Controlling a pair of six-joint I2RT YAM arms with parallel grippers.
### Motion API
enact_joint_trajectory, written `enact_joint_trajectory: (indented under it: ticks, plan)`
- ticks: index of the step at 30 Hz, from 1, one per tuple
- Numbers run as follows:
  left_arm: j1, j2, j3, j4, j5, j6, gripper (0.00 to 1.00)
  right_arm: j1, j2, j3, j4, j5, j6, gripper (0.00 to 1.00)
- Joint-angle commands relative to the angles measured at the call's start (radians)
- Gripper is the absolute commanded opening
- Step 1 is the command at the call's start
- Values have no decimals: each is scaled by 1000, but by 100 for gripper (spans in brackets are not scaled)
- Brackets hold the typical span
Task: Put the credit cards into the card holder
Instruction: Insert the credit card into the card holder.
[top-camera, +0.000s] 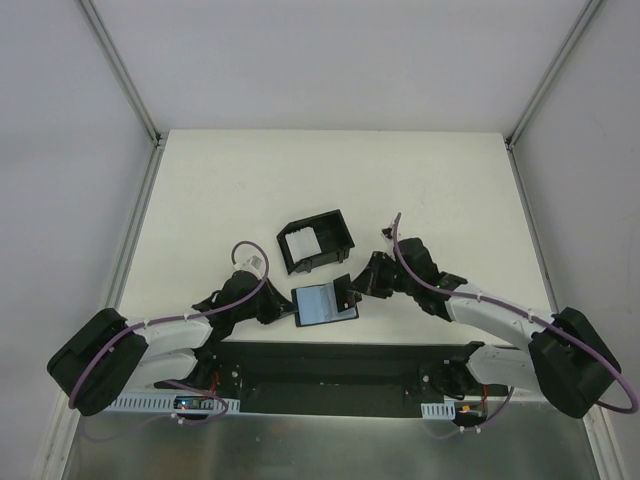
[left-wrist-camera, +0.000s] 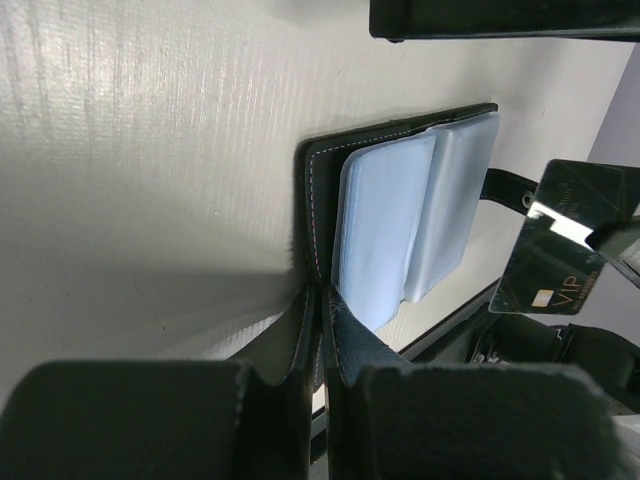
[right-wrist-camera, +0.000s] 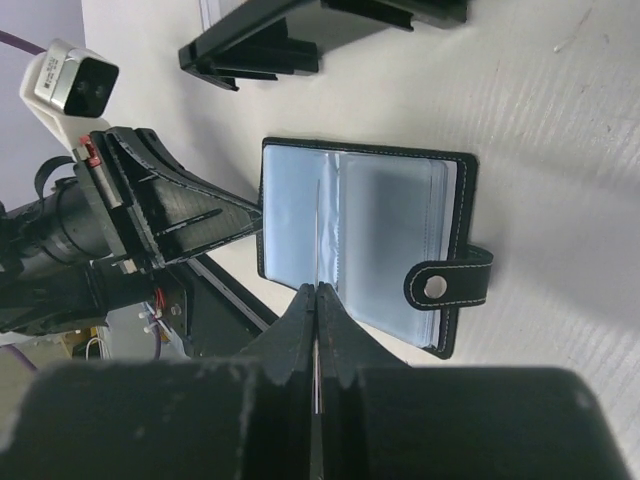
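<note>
**Credit card (left-wrist-camera: 560, 262), dark and glossy, chip showing: pinched in the right gripper (right-wrist-camera: 318, 292), edge-on just above the open card holder (right-wrist-camera: 360, 240).**
Judged light, stiff and slippery; best gripped by one short edge, leaving the other free to enter a sleeve. The card holder lies flat on the table (top-camera: 450, 200) between the arms, soft clear pockets up. The left gripper (left-wrist-camera: 321, 300) is pressed together on its near cover edge, apparently steadying it.
</note>
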Motion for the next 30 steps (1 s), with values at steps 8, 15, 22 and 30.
enact_joint_trajectory:
  ticks: [8, 15, 22, 30]
  plan:
    - [12, 26, -11, -53, 10, 17, 0, 45, 147, -18, 209, 5, 68, 0]
    - [12, 37, -14, -40, 10, 18, 0, 65, 192, -1, 212, 8, 68, 0]
    - [12, 43, -11, -39, 18, 14, 0, 85, 216, 2, 235, 5, 78, 1]
    - [12, 34, -14, -37, 18, 17, 0, 92, 243, 15, 233, 4, 78, 0]
